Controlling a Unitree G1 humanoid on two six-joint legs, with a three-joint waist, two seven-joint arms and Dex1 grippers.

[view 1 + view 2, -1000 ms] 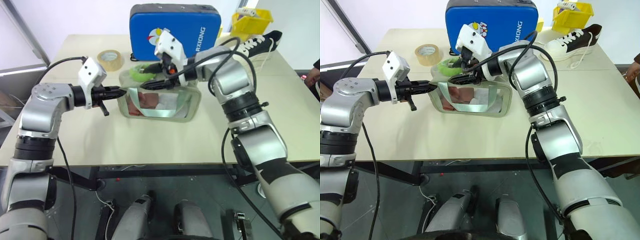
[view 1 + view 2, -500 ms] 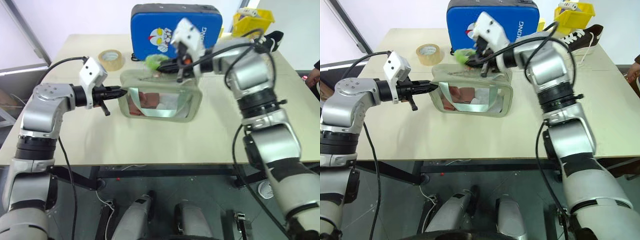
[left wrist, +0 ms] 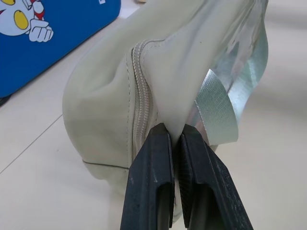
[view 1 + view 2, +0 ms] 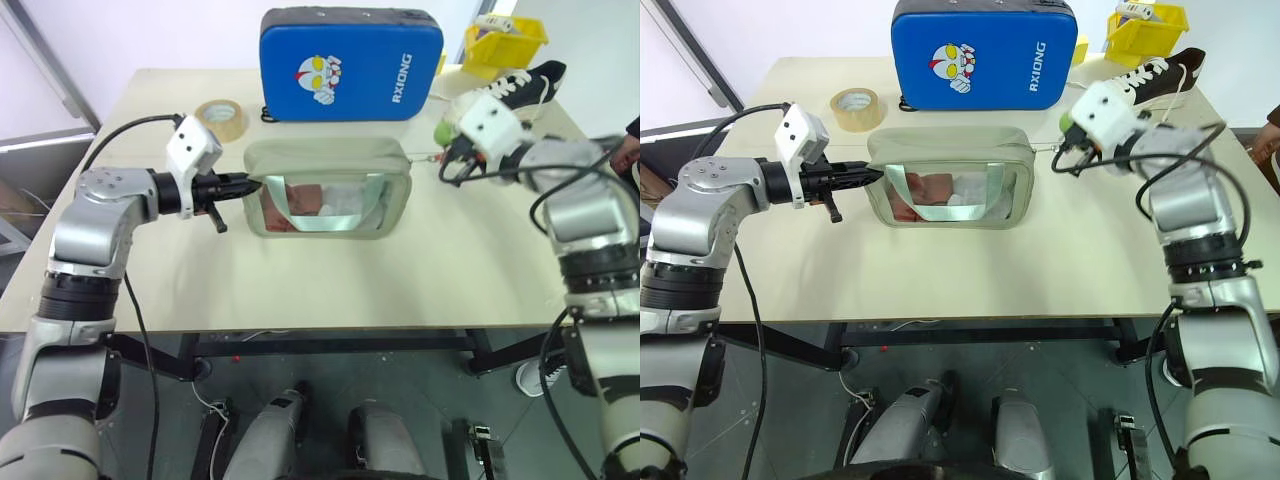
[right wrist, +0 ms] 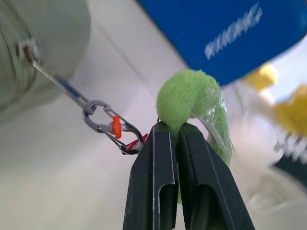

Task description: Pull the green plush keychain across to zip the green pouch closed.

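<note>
The green pouch lies in the middle of the table, its clear window facing me and showing red and white contents. My left gripper is shut on the fabric at the pouch's left end, beside the zipper's seam. The zipper runs shut along the pouch's top. Just off the pouch's right end hangs the green plush keychain, with my right gripper shut on it. A small metal clip with an orange part links the keychain by a taut thin pull to the pouch's right corner.
A blue cartoon-printed case stands behind the pouch. A tan tape roll lies at the back left. A black and white sneaker and a yellow bin sit at the back right. A person's hand shows at the right edge.
My right gripper has swept to the right along the pouch's top with the keychain, from the left end to past the right corner. The gaping top now lies flat. The left gripper kept its hold.
</note>
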